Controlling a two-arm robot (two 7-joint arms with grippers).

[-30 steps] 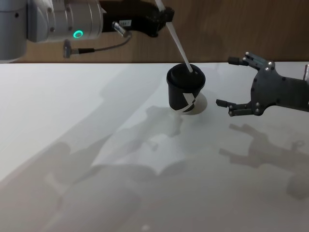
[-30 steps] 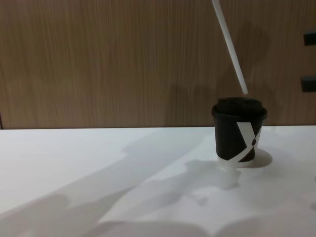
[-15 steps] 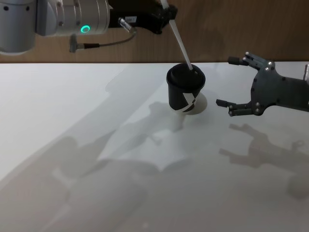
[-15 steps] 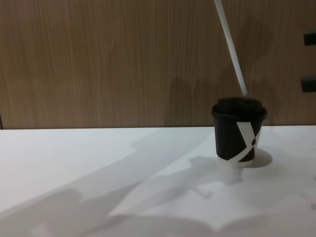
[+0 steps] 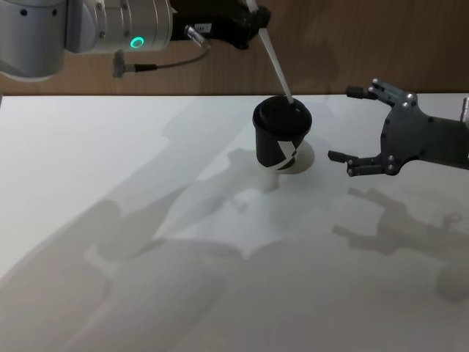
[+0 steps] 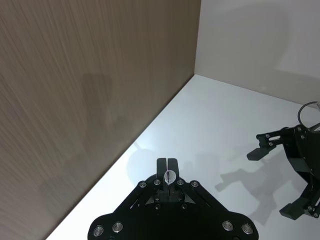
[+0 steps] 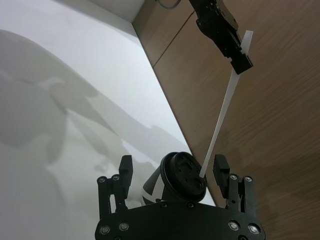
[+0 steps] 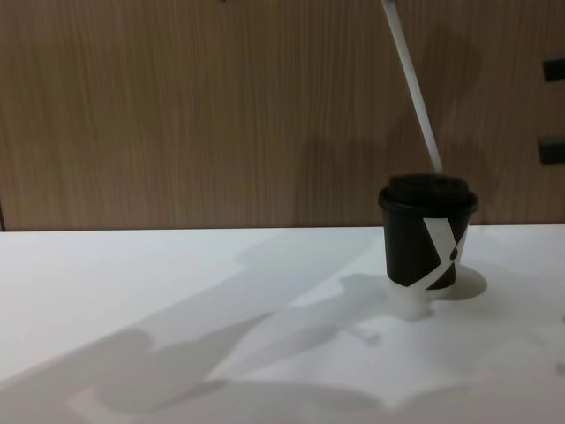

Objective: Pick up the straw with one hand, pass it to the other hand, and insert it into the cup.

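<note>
Holding the straw (image 5: 272, 60) near its upper end, my left tool (image 5: 249, 16) is up behind the cup (image 5: 281, 139), clenched on it; in the left wrist view the tube end (image 6: 169, 175) sits pinched between the two fingers. Straw is tilted, lower tip at the far side of the cup lid (image 8: 427, 187), touching or just above it, can't tell if it's in the hole. Chest view shows the straw (image 8: 412, 88) slanting down to the lid's back edge. Cup stands upright on the white surface (image 5: 110, 176), white X mark facing me. My right tool (image 5: 363, 130) is just right of the cup, off the surface, fingers spread wide, grasping nothing. From its wrist view the cup (image 7: 177, 182) sits between its spread fingers (image 7: 124, 172), not touched.
</note>
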